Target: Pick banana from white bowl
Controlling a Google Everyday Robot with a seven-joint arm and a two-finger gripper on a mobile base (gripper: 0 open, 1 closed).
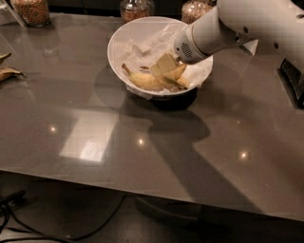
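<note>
No readable text, labels, brands or numbers showing anywhere. Gripper (166,66) sitting low inside white bowl (118,45), at right end of banana (145,81), which is lying along bowl's near side.

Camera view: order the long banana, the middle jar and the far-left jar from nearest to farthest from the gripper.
The gripper sits inside the white bowl.
1. Long banana, beside it in the bowl.
2. Middle jar, behind the bowl.
3. Far-left jar, back-left corner.

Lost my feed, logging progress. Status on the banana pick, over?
Hand inside white bowl, over the banana. Banana lying in bowl, not yet lifted. Crumpled white paper beside it.
</note>
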